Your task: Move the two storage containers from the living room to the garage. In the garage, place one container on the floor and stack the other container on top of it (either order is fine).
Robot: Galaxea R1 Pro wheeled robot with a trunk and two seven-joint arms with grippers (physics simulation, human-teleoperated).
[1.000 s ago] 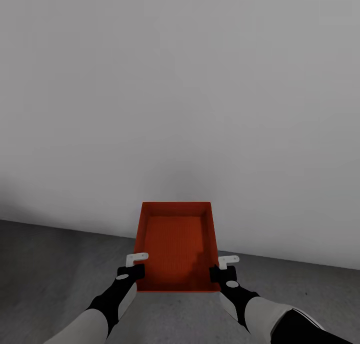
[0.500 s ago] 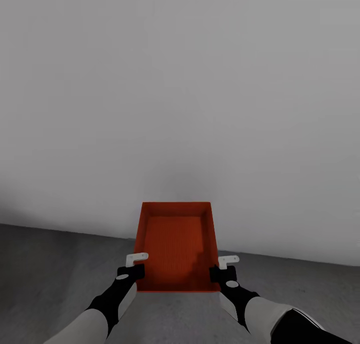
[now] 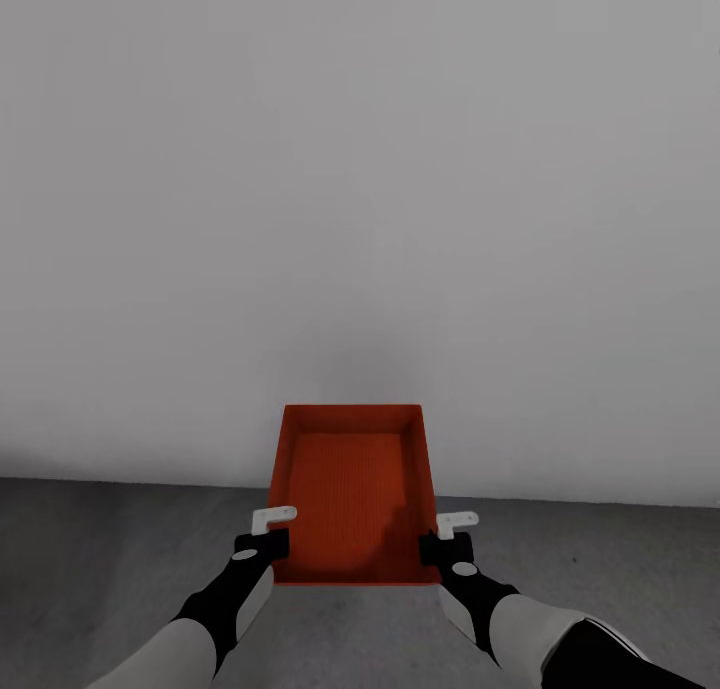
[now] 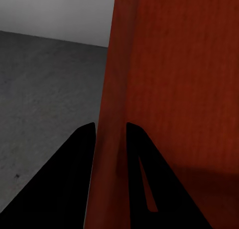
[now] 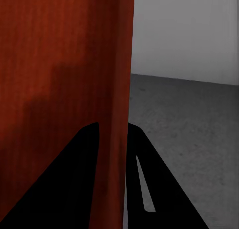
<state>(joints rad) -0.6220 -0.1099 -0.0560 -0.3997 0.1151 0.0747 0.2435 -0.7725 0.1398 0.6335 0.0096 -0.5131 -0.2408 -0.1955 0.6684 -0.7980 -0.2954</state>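
1. Plain white wall (image 3: pixel 360 169) ahead, dark grey concrete floor (image 3: pixel 100 539) below: this looks like the garage.
2. One orange-red storage container (image 3: pixel 350 494) is carried in mid-air in front of the robot, open top up, empty.
3. The left gripper (image 3: pixel 268 531) is clamped on the bin's left wall; the left wrist view shows that wall pinched between both fingers (image 4: pixel 82 154).
4. The right gripper (image 3: pixel 443 535) pinches the right wall the same way.
5. The step in hand looks like the carry-in; the next move calls for lowering the bin level to the concrete.
6. Count: one container, two grippers.
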